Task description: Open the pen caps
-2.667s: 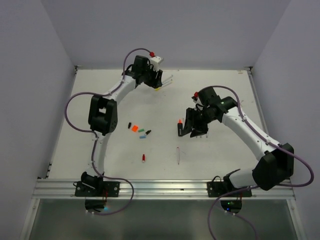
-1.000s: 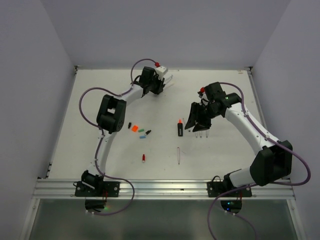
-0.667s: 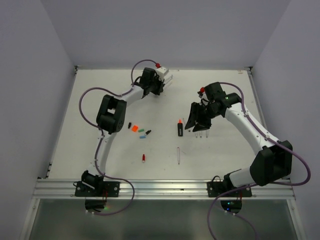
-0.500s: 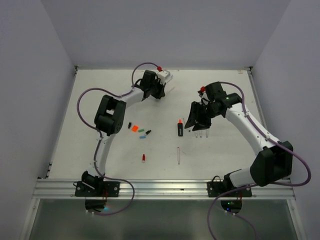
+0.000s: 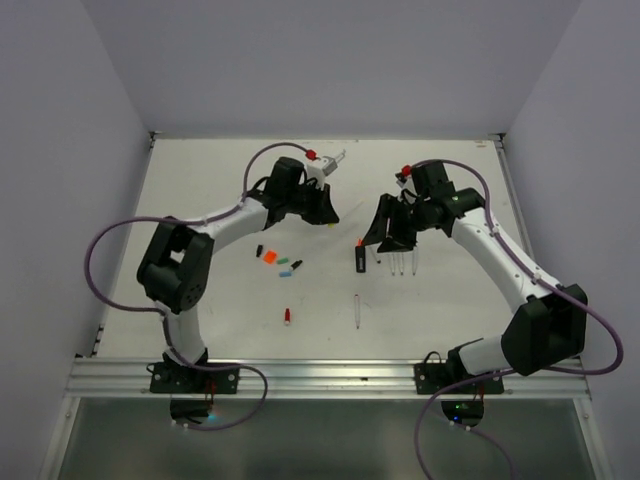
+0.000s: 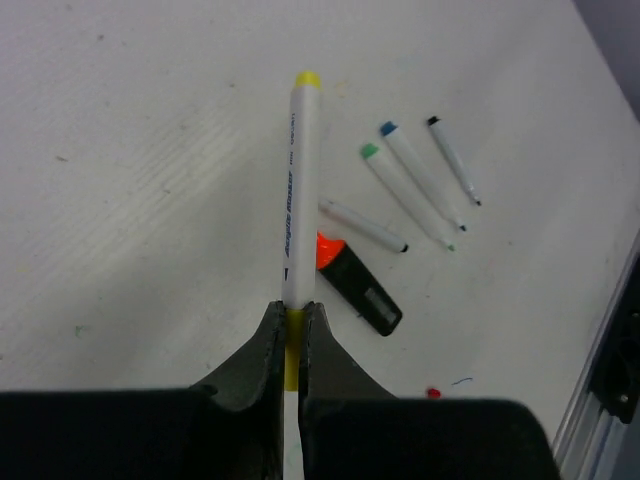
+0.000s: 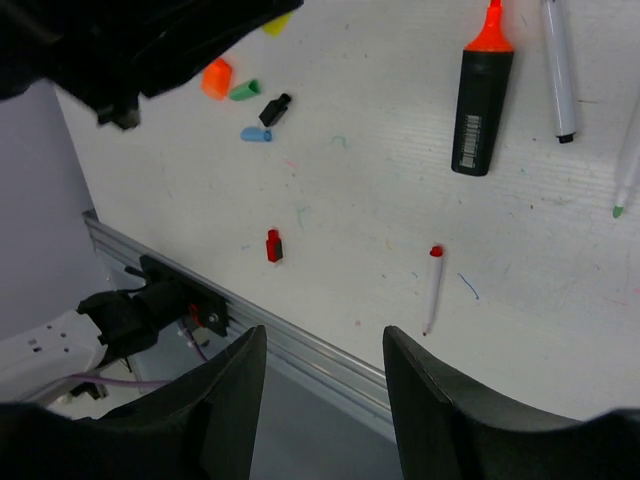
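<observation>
My left gripper [image 6: 292, 312] is shut on a thin white pen [image 6: 297, 190] with a yellow end [image 6: 307, 78]. The jaws pinch a yellow section at the pen's other end. In the top view this gripper [image 5: 323, 211] hangs over the table's middle. My right gripper [image 7: 325, 390] is open and holds nothing; it hovers [image 5: 385, 236] above the black highlighter [image 5: 359, 259] with its orange end [image 7: 492, 30]. Uncapped pens [image 5: 398, 264] lie beside the highlighter. Loose pen caps lie to the left: orange [image 7: 215, 78], green [image 7: 244, 91], black [image 7: 274, 108], blue [image 7: 256, 134] and red [image 7: 273, 245].
A pen with a red end [image 7: 432, 290] lies alone toward the front. The metal rail [image 5: 330, 375] runs along the table's near edge. Purple cables [image 5: 120, 235] loop off both arms. White walls close in the back and sides.
The left arm has swung from the back of the table toward the middle, carrying the yellow pen, with its jaws closed tight. The right gripper lifted a little and opened slightly wider.
</observation>
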### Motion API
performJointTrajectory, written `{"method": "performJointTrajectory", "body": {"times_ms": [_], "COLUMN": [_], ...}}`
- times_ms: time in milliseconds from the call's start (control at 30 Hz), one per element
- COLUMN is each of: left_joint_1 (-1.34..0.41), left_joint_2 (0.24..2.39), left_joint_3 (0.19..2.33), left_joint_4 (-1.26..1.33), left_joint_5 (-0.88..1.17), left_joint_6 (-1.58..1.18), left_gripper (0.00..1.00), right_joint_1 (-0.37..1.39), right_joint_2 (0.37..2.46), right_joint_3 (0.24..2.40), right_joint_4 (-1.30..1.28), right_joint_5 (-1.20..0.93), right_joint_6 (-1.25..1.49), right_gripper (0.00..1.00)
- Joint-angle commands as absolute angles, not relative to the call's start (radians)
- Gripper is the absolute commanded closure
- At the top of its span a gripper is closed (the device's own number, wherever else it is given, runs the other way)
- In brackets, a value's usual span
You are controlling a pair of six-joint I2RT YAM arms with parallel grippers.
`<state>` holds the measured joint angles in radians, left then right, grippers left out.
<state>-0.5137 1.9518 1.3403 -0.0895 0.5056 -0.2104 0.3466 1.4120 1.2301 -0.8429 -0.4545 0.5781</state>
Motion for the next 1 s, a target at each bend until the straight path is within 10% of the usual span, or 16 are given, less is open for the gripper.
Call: {"method": "performJointTrajectory", "body": {"times_ms": [0,967], "left_joint_1": [-0.54,-0.643], "left_joint_2": [1.769,1.451], "left_joint_3": [1.243,1.075], "left_joint_4": [0.029,0.034], "left_joint_5": [0.58,0.597], "left_joint_6": [-0.379,-0.515], "left_gripper": [1.0,1.0], "right_joint_1": [0.344,0.345], "right_joint_2": [1.402,1.396], "right_joint_3": [1.213,1.163], "right_joint_4": [-0.744,-0.422], "right_joint_5": [-0.515,-0.492], "right_joint_6": [0.637,0.87], "right_gripper": [0.46,0.47]}}
